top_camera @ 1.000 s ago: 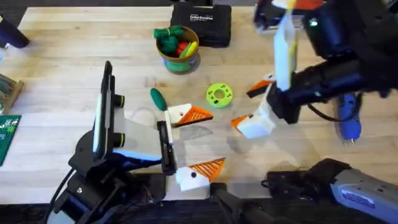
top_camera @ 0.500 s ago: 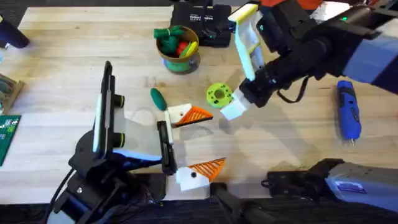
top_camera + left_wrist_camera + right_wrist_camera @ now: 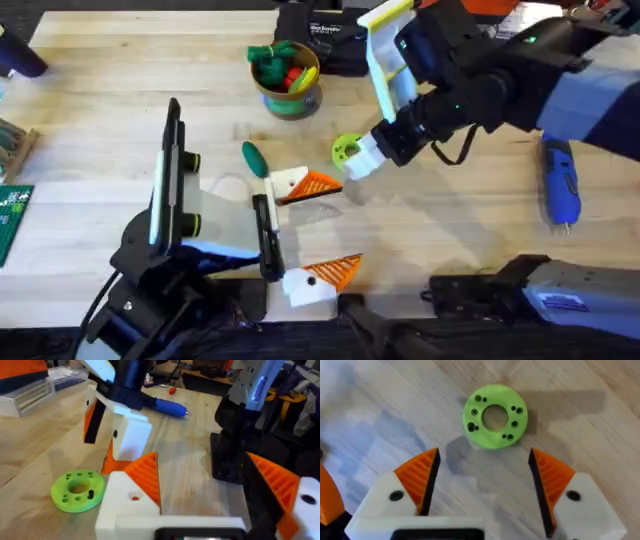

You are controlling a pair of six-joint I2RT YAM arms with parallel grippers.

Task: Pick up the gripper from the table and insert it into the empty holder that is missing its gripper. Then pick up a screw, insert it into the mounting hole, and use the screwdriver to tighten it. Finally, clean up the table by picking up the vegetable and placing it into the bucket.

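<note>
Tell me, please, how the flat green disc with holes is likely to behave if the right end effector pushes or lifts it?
The green disc looks like rigid plastic, so it should stay stiff. It lies flat on the smooth wooden table, so a push would probably slide it rather than roll it. Being low and thin, it may be awkward for the open right end effector to pinch by its edges.

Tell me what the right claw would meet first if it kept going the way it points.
Most likely the green disc: it lies just ahead of the open right claw, centred between the fingers. Height above it is unclear.
</note>
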